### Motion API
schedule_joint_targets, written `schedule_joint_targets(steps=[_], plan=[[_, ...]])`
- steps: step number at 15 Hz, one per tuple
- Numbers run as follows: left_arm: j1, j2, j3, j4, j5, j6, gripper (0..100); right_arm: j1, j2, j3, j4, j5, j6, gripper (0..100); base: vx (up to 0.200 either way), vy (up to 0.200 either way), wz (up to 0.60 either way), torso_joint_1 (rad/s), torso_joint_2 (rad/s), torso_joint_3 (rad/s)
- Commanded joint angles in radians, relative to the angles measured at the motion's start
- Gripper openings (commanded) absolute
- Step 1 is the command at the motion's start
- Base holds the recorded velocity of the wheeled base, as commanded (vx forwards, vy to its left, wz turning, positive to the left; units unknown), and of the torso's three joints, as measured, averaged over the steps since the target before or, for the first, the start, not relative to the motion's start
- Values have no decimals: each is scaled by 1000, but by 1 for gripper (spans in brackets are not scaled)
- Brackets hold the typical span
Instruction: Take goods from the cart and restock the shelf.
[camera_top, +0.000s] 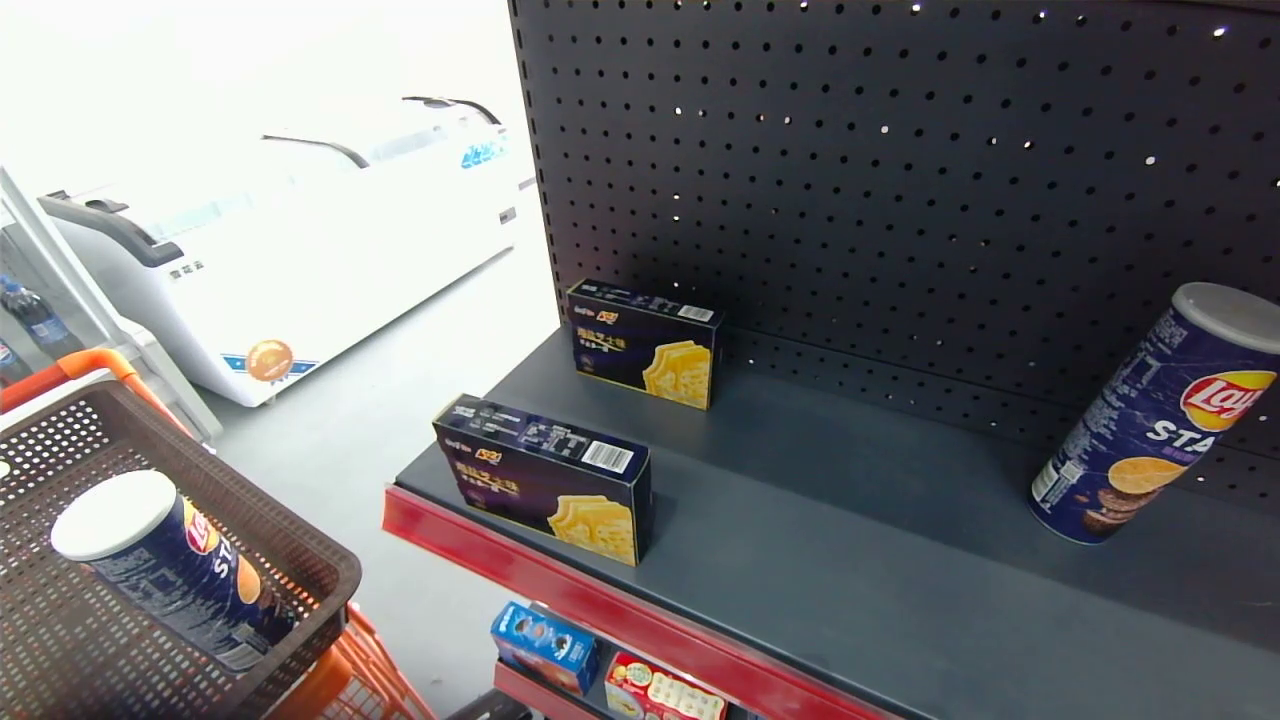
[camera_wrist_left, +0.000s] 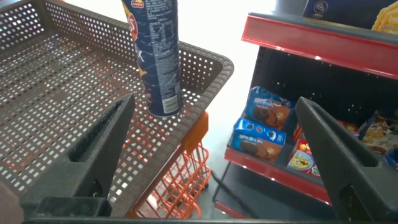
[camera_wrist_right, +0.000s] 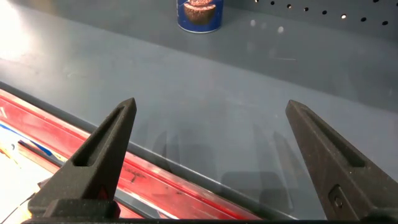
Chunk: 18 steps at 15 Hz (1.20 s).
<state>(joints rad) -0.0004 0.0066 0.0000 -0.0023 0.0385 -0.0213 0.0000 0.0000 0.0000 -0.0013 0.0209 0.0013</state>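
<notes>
Far left: cart (camera_top: 60, 450), a brown mesh basket on an orange frame, parked just beside the shelf's left end. One cart can (camera_top: 170, 575) stands in it, near the basket corner closest to the shelf. The left tool (camera_wrist_left: 214, 102) hangs over that corner with its fingers spread wide and nothing in them. The cart can sits beyond the fingertips, not between them.

Shelf (camera_top: 850, 520), left end: the front box (camera_top: 545, 480) is at the front left corner, just behind the red lip. The back box (camera_top: 645, 342) is farther in along the left edge, close to the pegboard. The two boxes are apart.

Middle: a wide stretch of shelf lies between the boxes and the right side. The right tool (camera_wrist_right: 211, 104) hangs over the front edge here, fingers wide apart, gripping nothing.

Right: the shelf can (camera_top: 1150, 410) stands near the pegboard, well apart from both boxes.

Below the red lip: biscuit packs (camera_top: 545, 645) sit on the lower shelf.

Progress, as judged: partway. Two boxes and one can are on the shelf, and at least one can is left in the cart. Neither tool carries goods, so this reads as a gap between placings. The likely next step is for the left tool to close on the cart can and carry it over the lip. There is plenty of room beside the shelf can.
</notes>
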Motion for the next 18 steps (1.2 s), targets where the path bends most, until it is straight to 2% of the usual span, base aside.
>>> schedule_joint_targets(steps=[1,18], plan=[[0,0,0,-1,4,-3,100,0,0,0,0,1,0,100,0,0,0,0,0,0],[0,0,0,-1,1,0,100,0,0,0,0,1,0,100,0,0,0,0,0,0]])
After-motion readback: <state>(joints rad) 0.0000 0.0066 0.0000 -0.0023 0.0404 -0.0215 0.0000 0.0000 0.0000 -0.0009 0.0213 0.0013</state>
